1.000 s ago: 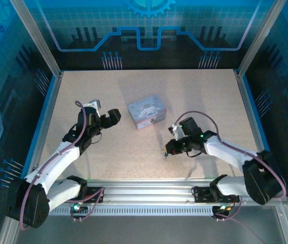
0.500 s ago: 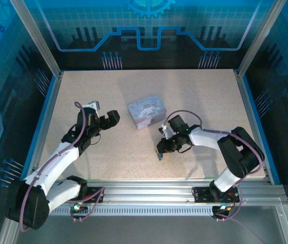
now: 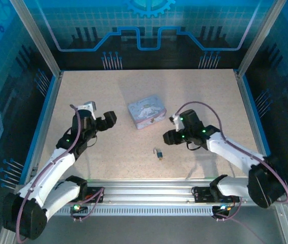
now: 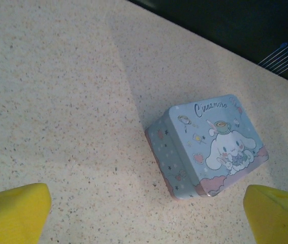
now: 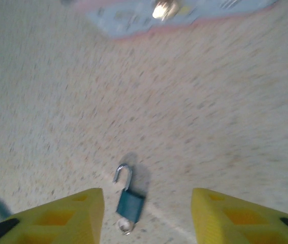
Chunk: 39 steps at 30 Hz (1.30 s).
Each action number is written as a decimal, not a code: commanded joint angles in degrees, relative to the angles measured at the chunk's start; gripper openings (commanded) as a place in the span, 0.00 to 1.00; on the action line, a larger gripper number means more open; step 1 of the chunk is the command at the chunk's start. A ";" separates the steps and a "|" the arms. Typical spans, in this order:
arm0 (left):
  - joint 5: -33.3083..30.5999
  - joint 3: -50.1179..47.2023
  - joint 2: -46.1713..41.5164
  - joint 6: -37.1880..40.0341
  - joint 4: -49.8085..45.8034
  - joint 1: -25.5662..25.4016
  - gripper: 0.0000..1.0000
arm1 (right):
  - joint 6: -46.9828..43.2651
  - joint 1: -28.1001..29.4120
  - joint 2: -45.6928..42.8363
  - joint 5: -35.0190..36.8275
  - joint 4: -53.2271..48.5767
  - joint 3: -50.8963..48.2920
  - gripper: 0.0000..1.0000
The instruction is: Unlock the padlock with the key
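The padlock is seen lying on the table, one end of its shackle swung free, just ahead of the right gripper, whose fingers are spread wide with nothing grasped. The left gripper is likewise parted, with the tin box framed beyond it.

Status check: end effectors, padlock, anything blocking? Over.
Status: left end effector open, empty; right end effector open, empty, near padlock. Padlock flat on table, shackle looks swung open. Beyond it the tin sits apart, not blocking.
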 commanded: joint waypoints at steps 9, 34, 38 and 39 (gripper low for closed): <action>-5.74 -1.07 -5.30 7.88 3.66 0.70 0.99 | -7.24 -13.17 -14.87 15.16 4.04 -5.57 0.81; -16.47 -12.51 25.51 29.43 43.58 2.87 0.99 | -20.18 -28.94 7.18 9.64 52.63 -17.76 1.00; -11.15 -12.36 28.05 30.97 48.64 5.78 0.99 | -19.25 -29.21 7.53 6.89 57.82 -19.64 1.00; -10.76 -12.27 28.72 31.59 49.31 6.21 0.99 | -18.91 -29.17 8.67 6.66 61.66 -20.88 1.00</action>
